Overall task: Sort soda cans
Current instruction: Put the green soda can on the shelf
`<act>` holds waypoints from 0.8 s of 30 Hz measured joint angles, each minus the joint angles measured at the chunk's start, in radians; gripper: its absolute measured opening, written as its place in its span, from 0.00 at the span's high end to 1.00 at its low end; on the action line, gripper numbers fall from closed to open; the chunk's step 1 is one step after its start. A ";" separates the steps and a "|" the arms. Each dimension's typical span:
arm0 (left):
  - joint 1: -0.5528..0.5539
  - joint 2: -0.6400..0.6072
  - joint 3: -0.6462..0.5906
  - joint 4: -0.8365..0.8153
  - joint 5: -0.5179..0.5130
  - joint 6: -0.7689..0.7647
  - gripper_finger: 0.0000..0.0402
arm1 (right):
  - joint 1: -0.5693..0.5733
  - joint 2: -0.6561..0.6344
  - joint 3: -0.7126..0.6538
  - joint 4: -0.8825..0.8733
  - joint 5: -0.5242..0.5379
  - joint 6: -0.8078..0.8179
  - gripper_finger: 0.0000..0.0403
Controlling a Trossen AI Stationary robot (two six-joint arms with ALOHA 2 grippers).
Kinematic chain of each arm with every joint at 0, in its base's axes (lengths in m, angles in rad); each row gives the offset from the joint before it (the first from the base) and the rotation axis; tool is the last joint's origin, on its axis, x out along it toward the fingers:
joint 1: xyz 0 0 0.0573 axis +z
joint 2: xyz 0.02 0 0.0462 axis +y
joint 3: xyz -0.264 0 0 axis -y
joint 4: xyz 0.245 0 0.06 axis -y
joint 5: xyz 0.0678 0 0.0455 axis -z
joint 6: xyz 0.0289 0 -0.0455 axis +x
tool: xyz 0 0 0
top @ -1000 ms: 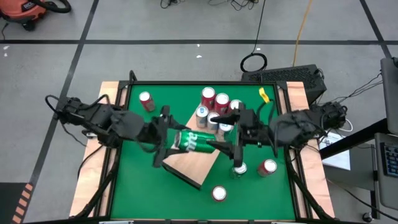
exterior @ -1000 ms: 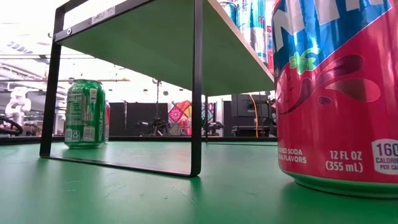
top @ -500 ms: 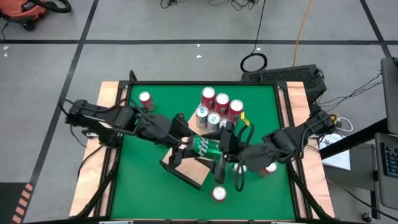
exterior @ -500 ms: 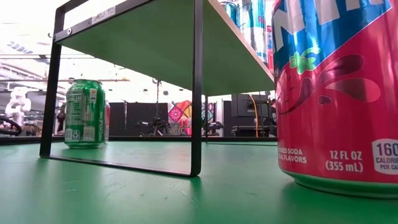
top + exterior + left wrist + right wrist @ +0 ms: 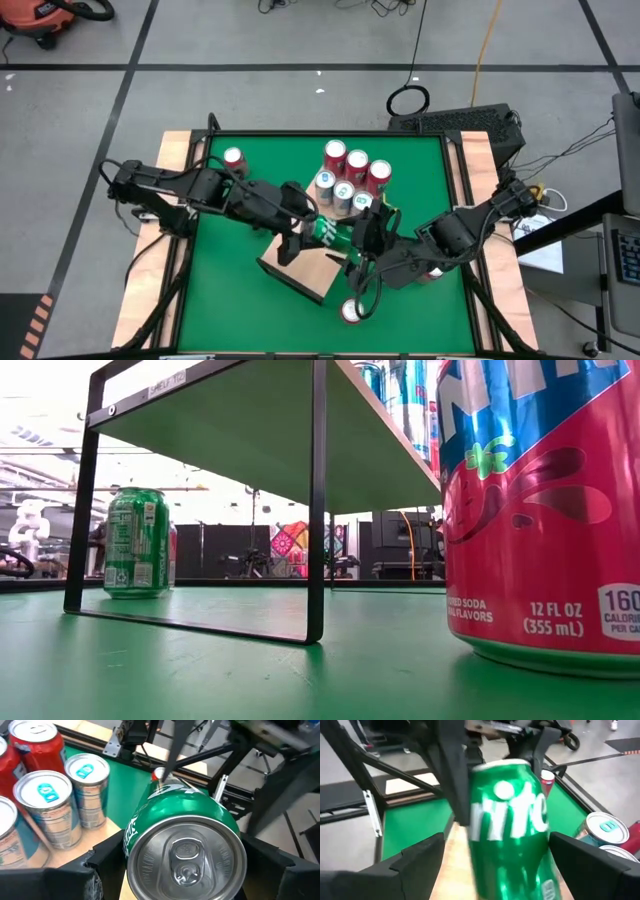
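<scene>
Where arms meet, left gripper [image 5: 300,238] around green can [image 5: 328,233]

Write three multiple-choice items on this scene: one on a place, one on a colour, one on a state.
1. Where is the green can?
A. Standing on the mat
B. On its side between the two grippers, above the wooden board
C. On the floor

2. What colour is the body of the lone can beside the left arm?
A. Red
B. Yellow
C. Black

3. How is the right gripper?
A. Shut on a red can
B. Open, one finger on each side of the green can
C. Out of view

Answers:
1 B: the high view shows the green can lying sideways over the wooden board, gripped at its top end by the left gripper.
2 A: the lone can shows red around its silver top.
3 B: the right gripper has its fingers spread wider than the can in the right wrist view.
</scene>
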 joint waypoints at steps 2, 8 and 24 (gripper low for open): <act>-0.002 0.003 0.000 0.007 0.004 -0.023 0.27 | -0.005 0.004 0.000 -0.009 0.000 -0.007 0.13; 0.000 0.021 0.000 0.005 0.014 -0.073 0.27 | -0.032 0.033 0.000 -0.021 -0.023 -0.049 0.13; 0.036 0.043 0.000 -0.025 0.029 -0.302 0.27 | -0.065 0.068 -0.002 -0.076 -0.074 -0.040 0.27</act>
